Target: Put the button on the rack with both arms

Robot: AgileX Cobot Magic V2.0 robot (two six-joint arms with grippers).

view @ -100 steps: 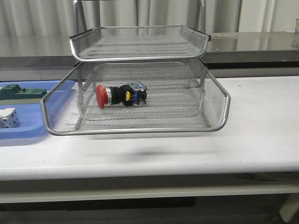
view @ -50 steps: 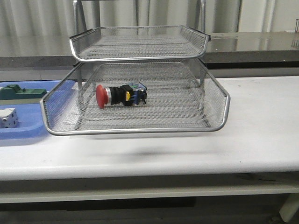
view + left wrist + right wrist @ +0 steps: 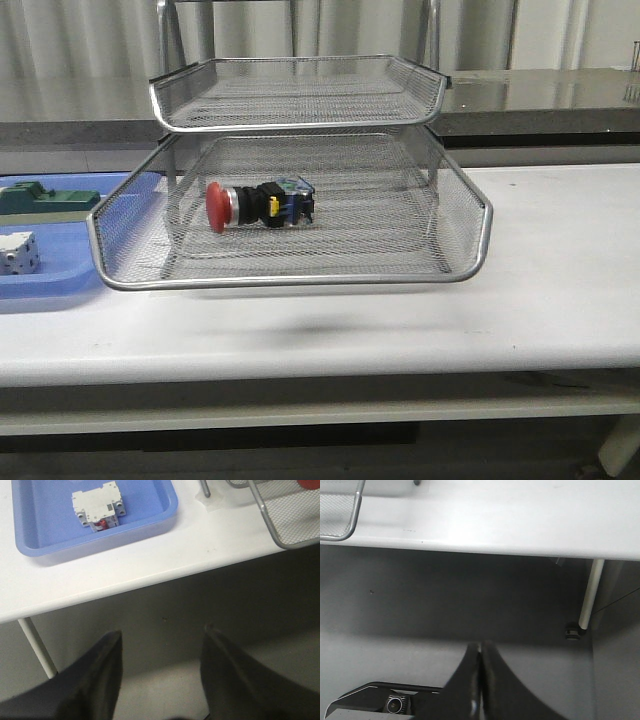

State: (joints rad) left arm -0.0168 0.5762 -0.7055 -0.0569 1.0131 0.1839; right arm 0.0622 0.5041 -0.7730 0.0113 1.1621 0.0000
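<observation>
The button (image 3: 259,204) lies on its side on the mesh floor of the pulled-out tray of the rack (image 3: 290,275), left of the tray's middle, with its red cap pointing left and its blue-and-yellow end pointing right. Nothing touches it. Compared with the front views from 1 second and half a second ago, it has not moved, and the tray sits just as far forward as before. Above it, another tray of the rack is pushed back on the frame.

Left of the rack, a blue tray (image 3: 55,285) rests on the white table (image 3: 560,290); in it are a white cube-shaped block (image 3: 18,251) and a green flat block (image 3: 45,198), both unchanged.

Neither arm shows in the front view. The left gripper (image 3: 161,642) hangs above table height, out past the table edge over the floor, its 2 fingers spread apart and empty. The right gripper (image 3: 480,652) is likewise off the table, fingers pressed together with nothing between them.
</observation>
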